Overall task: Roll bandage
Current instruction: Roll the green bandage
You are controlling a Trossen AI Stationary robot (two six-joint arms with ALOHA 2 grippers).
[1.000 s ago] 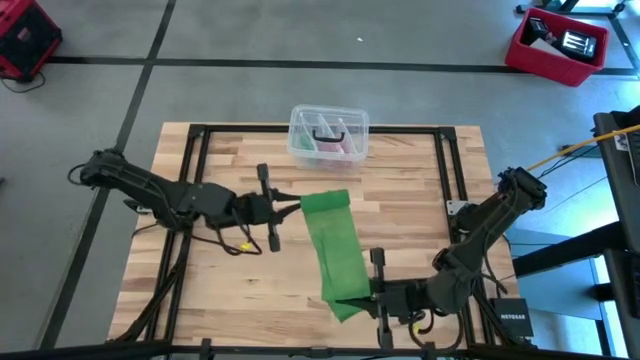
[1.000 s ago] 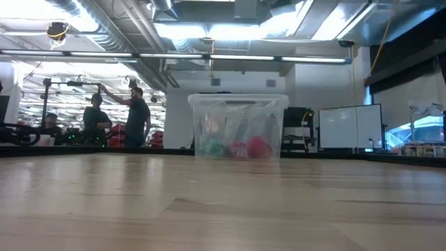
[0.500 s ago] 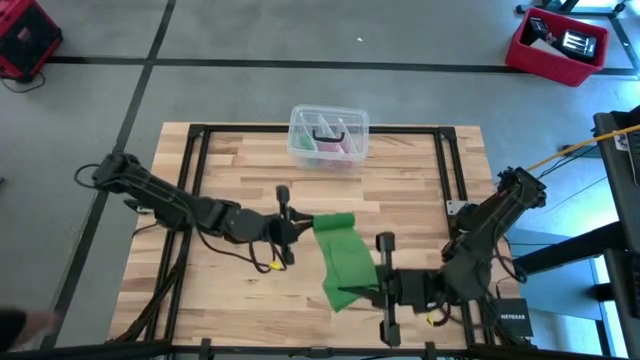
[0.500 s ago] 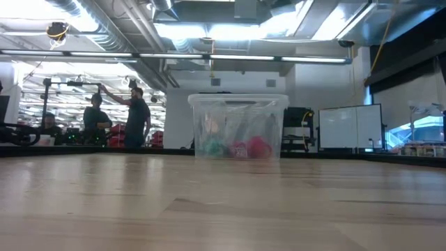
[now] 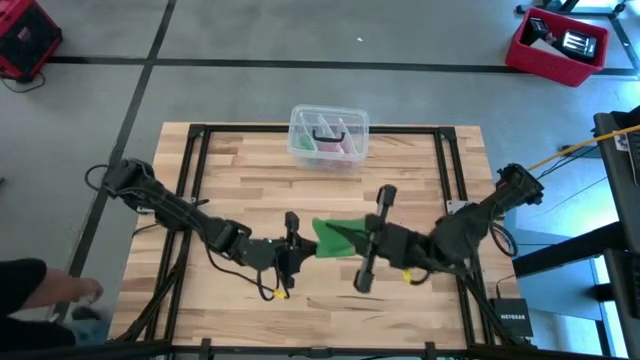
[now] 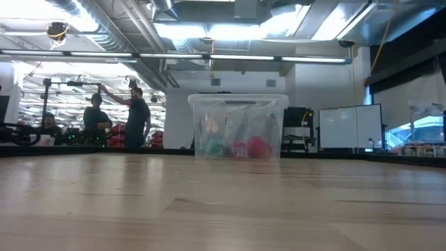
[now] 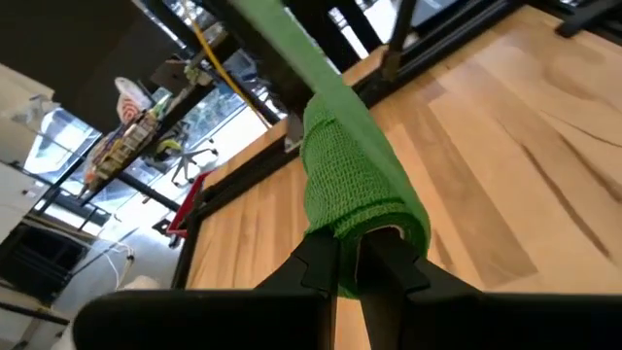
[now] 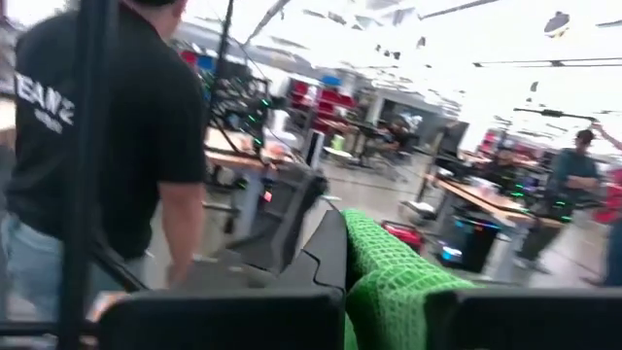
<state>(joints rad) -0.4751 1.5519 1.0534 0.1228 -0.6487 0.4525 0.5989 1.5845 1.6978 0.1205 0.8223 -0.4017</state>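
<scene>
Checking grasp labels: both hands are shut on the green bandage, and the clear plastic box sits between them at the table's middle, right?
Not quite. Both the left hand and right hand are shut on the bandage, but the high view shows the clear plastic box at the table's far edge, not between them.

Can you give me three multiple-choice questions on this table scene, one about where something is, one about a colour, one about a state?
1. Where is the clear plastic box?
A. At the table's far edge, near the middle
B. Between the two grippers
C. On the floor

2. What colour is the bandage?
A. Pink
B. Bright green
C. White

3. How is the bandage held?
A. Lying loose on the table
B. By the left gripper alone
C. By both the left gripper and the right gripper

Answers:
1. A, the high view shows the box at the far edge, apart from both arms.
2. B, it is green in every view that shows it.
3. C, each wrist view shows that arm's fingers shut on green fabric.
</scene>
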